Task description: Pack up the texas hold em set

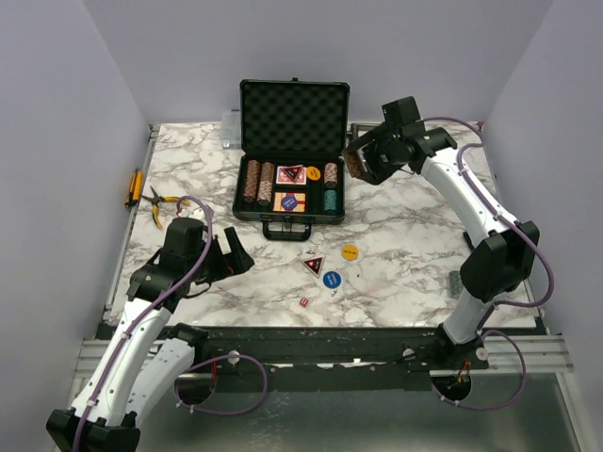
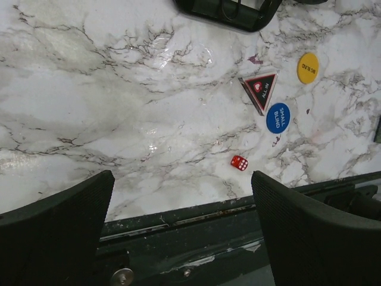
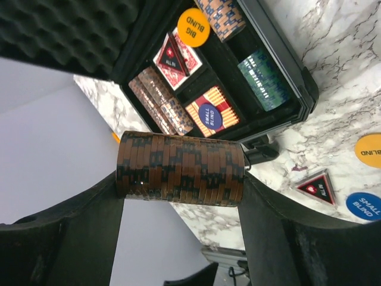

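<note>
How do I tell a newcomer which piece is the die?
Find the open black case at the table's back. Before its handle lie a triangle, a yellow disc and a blue disc; the die sits nearest the front edge, left of the blue disc. Tiny red cube, not flat.

Probably a lab: marble-patterned table [image 1: 405, 273] boxed by plain walls [image 1: 57, 94].

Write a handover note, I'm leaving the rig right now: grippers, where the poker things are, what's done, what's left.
Right gripper: shut on a brown chip stack, right of the case.
Left gripper: open, empty, over the near table.
Done: case open, with chips, cards and discs inside.
Loose on the table: triangle, yellow disc, blue disc, die.
Left: stow the stack and loose bits, shut the case.
</note>
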`<state>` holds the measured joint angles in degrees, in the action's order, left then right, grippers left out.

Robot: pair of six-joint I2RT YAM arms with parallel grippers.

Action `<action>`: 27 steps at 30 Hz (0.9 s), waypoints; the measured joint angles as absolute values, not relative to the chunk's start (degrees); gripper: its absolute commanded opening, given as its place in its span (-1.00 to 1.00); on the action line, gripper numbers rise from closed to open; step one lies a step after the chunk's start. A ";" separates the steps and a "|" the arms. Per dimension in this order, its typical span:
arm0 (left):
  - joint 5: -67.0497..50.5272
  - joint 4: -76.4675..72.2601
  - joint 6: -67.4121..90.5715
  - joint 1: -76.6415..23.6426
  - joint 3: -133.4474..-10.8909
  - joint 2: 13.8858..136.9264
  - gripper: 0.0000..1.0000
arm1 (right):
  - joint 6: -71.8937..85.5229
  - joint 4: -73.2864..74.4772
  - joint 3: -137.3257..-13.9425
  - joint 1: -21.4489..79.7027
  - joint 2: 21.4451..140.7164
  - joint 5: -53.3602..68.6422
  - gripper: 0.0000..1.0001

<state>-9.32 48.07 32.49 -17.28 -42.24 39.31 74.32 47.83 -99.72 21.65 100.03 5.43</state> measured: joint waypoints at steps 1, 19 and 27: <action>-9.32 48.07 32.45 -17.28 -42.24 39.31 0.97 | 75.33 47.90 -99.90 21.89 100.36 4.86 -0.99; -8.97 47.62 32.82 -17.28 -41.74 37.74 0.97 | 94.63 47.18 -100.86 29.32 106.91 -0.51 -0.99; -8.93 47.42 33.23 -17.28 -41.43 37.41 0.97 | 101.36 44.71 -100.86 30.09 111.35 -0.86 -0.99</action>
<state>-8.93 47.42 33.23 -17.28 -41.43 37.41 101.36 44.71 -100.86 30.09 111.35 -0.86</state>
